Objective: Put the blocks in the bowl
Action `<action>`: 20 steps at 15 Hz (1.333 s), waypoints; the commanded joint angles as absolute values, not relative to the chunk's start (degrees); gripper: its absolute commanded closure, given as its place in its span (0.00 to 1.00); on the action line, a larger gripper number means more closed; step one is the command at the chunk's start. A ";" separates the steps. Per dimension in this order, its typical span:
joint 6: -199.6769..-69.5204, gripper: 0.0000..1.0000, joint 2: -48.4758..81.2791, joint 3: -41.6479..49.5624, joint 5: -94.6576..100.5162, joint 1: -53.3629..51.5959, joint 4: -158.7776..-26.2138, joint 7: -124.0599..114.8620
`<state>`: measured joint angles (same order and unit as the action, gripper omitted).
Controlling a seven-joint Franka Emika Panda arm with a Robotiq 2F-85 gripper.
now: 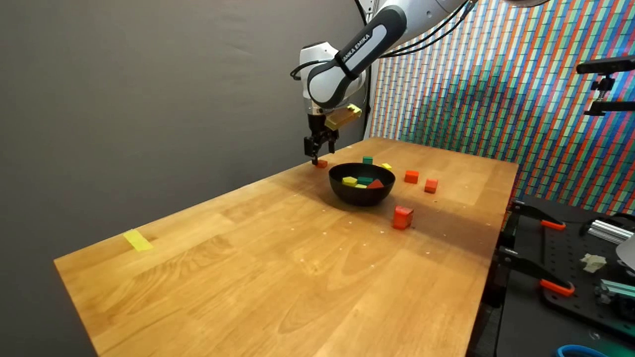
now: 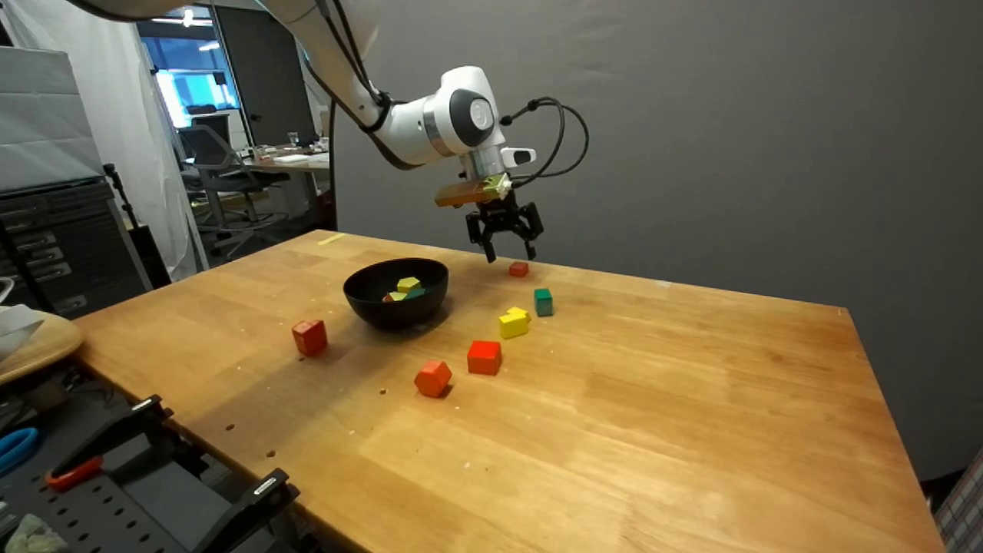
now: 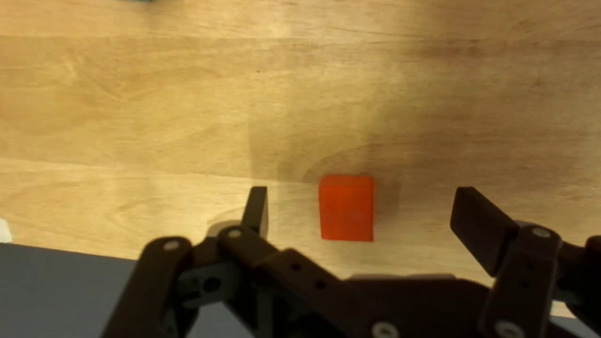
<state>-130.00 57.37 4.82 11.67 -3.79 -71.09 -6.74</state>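
The jaws hang spread over a red block near the edge of the surface; crooked lowering could push it off.

Set back near opposite ends of the tabletop, both exterior views slant down toward a grey backdrop, sharing the bowl; the arm enters at upper right in an exterior view, at upper left, with an office chair beyond, in an exterior view. The wrist view looks steeply down, close over a red block both exterior views show.
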 commanded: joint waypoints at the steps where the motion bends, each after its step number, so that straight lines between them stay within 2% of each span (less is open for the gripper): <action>1: -123.99 0.26 65.03 3.42 7.86 -1.36 -58.41 -4.58; 7: -120.29 0.74 66.41 2.18 5.39 -1.22 -54.04 -3.88; 10: -120.71 0.92 62.32 -0.11 3.97 -1.49 -58.99 -2.64; 13: -120.45 0.91 53.63 -3.27 4.77 -1.99 -70.35 1.70; 20: -118.13 0.92 39.08 1.08 12.37 -7.84 -87.06 -0.65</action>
<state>-118.59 47.98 -0.68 10.10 -6.02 -75.94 1.87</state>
